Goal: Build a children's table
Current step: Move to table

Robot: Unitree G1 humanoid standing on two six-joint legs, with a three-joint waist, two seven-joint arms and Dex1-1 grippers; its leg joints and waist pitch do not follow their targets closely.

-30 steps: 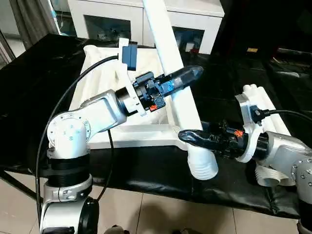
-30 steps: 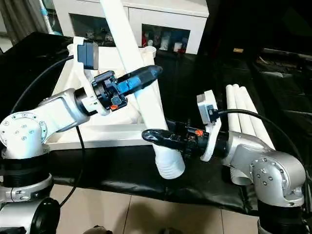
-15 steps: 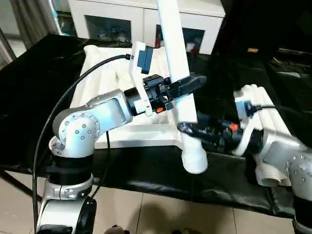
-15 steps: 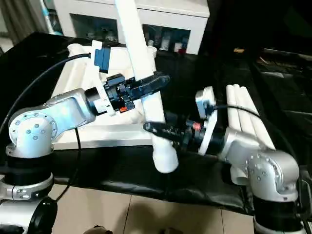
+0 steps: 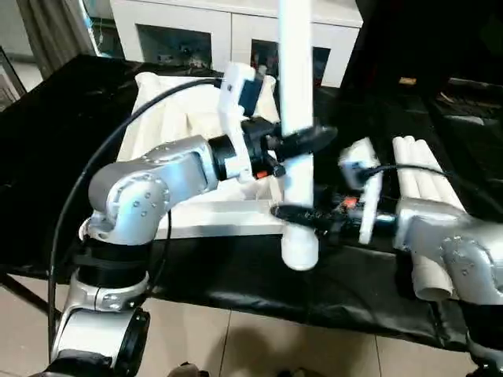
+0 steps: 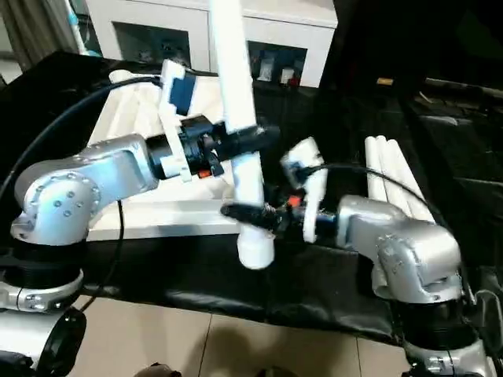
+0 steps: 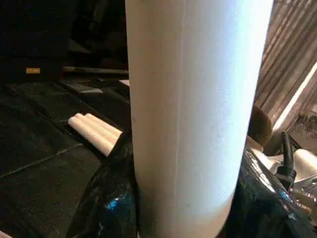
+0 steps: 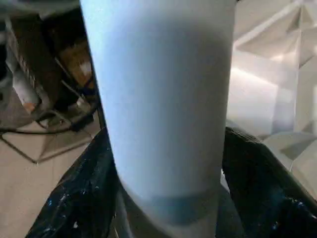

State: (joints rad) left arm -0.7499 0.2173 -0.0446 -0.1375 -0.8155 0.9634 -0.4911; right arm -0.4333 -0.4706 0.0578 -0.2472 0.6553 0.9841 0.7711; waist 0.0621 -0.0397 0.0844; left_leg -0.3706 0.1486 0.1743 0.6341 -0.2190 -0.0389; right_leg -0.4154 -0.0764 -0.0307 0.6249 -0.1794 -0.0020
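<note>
Both grippers clamp one leg [image 5: 297, 94]: right gripper [image 5: 292, 214] low, left gripper [image 5: 310, 140] higher. It's swung from tilted to upright at the table's front edge, beside the table top [image 5: 185, 118]; spare legs [image 5: 424, 177] right.

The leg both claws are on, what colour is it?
Plain white; the leg shows best in the left eye view.
</note>
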